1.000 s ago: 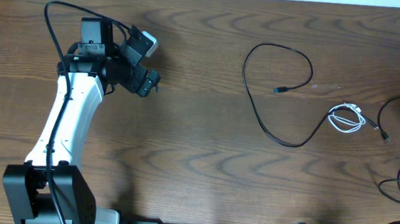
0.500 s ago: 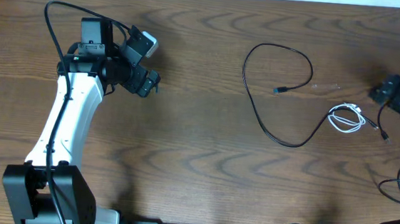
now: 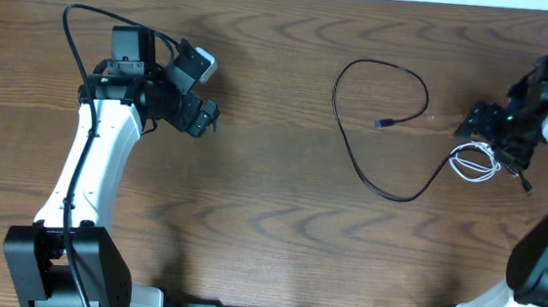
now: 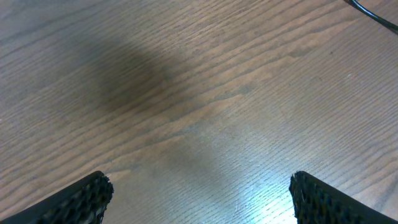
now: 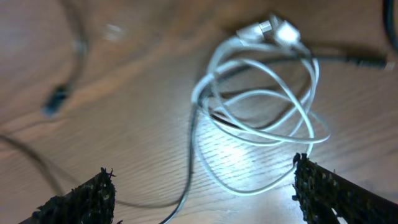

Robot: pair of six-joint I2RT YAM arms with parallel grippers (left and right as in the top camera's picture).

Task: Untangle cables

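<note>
Step in hand: the approach, by my read. The right tool [image 3: 488, 138] hangs over the white cord [image 3: 474, 165] at the tabletop's [image 3: 269, 222] 3 o'clock edge, and nothing is gripped yet.
Right tool state: released. In the wrist view both fingertips sit wide apart, with the white coil lying on the wood between and ahead of them.
Left tool: [image 3: 199, 117] parked out at 10 o'clock, jaws spread wide, only bare wood beneath it.
White cord look: a short, thin cord lying in several loose overlapping loops, its two small white plug ends side by side at the coil's 12 o'clock.
Black cord in the coil: [image 5: 188, 163] a thin black line that looks threaded through the white loops. It runs out past the coil at 7 o'clock and again at 2 o'clock, so that is the knot, I'd say.
Long black cord: [image 3: 336, 100] lies at 1 o'clock in one open loop, plug end inside it, its far end running into the white coil.
Next move calls for: lowering onto a single white strand, closing on that and not the black line, then drawing it clear.
</note>
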